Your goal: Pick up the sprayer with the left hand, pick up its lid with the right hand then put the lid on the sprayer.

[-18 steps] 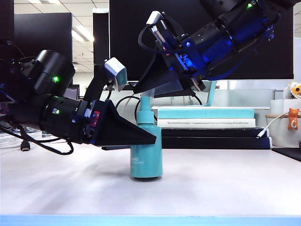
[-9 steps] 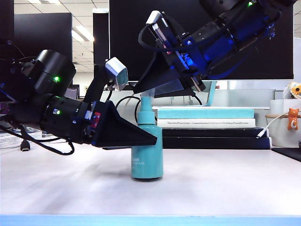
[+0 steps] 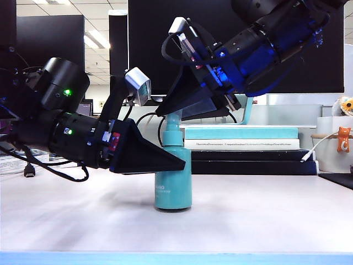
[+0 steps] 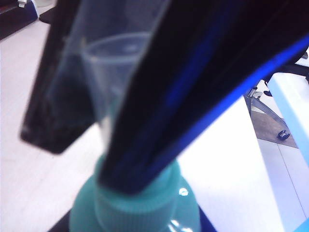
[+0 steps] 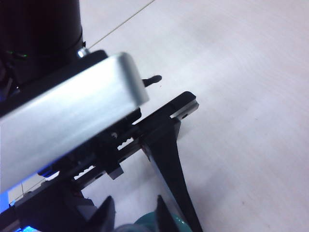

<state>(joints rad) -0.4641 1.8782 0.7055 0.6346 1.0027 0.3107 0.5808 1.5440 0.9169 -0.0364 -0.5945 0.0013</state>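
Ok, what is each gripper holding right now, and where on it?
Left gripper clamps the sprayer around its body. Right gripper pinches the clear lid by its sides, over the nozzle.

Sprayer (image 3: 172,179): I see a teal cylindrical bottle with rounded shoulders standing upright on the white table, faint white lettering low on its body.
Nozzle: lighter teal, narrower, rising from the shoulders.
Lid (image 4: 108,82): I see a clear tube-shaped cap, open end downward, sitting over the nozzle, its seating unclear.
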